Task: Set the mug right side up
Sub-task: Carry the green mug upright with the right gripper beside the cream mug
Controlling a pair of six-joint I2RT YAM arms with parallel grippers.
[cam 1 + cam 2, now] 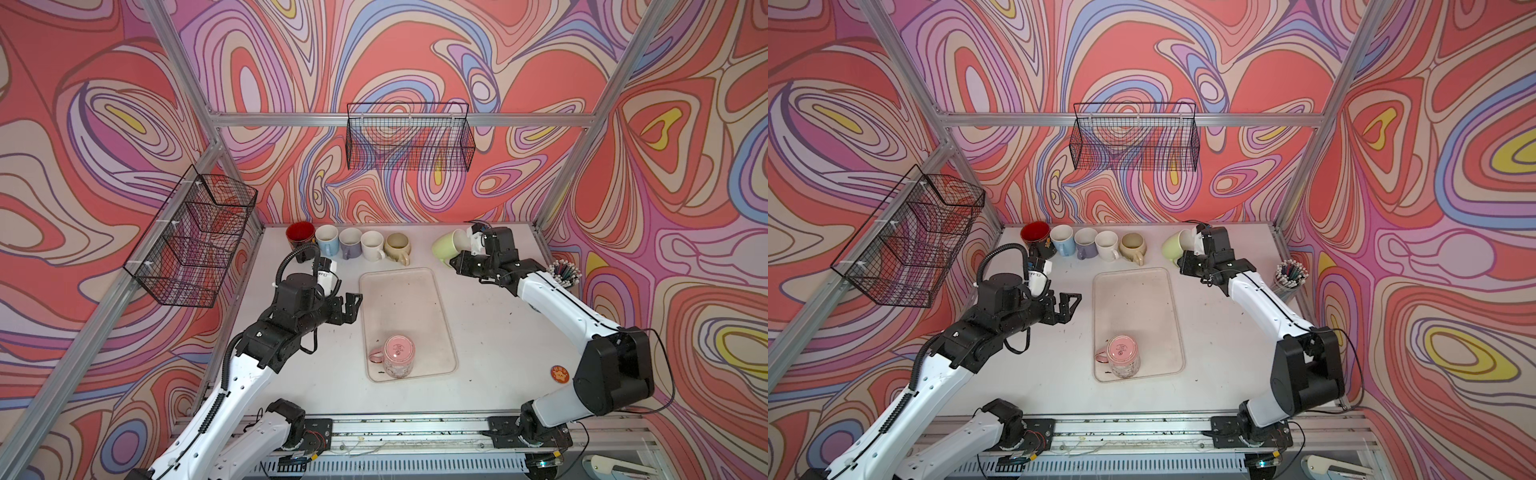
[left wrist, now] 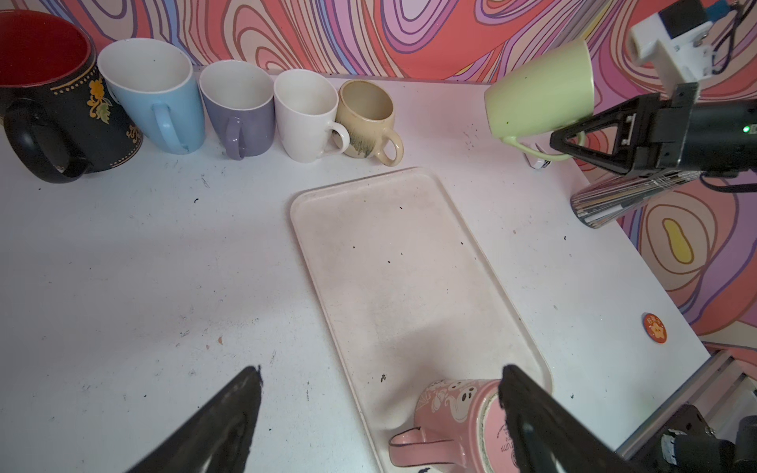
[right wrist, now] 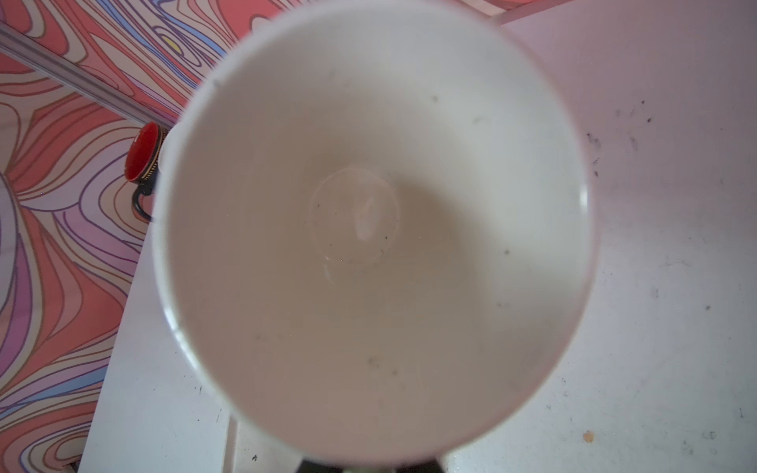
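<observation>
1. Left gripper [image 1: 352, 306] hangs over the table [image 1: 498, 332] just left of the tray [image 1: 403, 299], its jaws spread wide and holding nothing.
2. Nearer the front edge than that gripper, the pink mug [image 1: 398, 357] stands upside down at the tray's near end, base up and handle pointing left. Neither gripper touches it. The left wrist view catches it [image 2: 458, 409] low down, with white cartoon figures on its side.
3. An orange badge [image 1: 559, 372] lies on the table at the near right, beside the right arm's elbow.
4. The tray is pale and stained with dark specks, and it runs lengthwise toward the back.
5. Right gripper [image 1: 455, 263] is at the far right, pressed together on the green mug [image 1: 446, 245] at its handle side. It holds the mug tipped on its side, base toward the left. The right wrist view looks straight into the mug's white inside [image 3: 368, 225].
6. A pen cup [image 1: 565, 272] stands at the table's right edge, just beyond the right arm.
7. Five mugs stand upright in a row along the back edge: black mug [image 1: 300, 237] with a red inside, blue mug [image 1: 327, 239], purple mug [image 1: 350, 241], white mug [image 1: 372, 243] and beige mug [image 1: 398, 247].
8. A back basket [image 1: 409, 137] and a side basket [image 1: 195, 237], both of wire, hang on the walls.
</observation>
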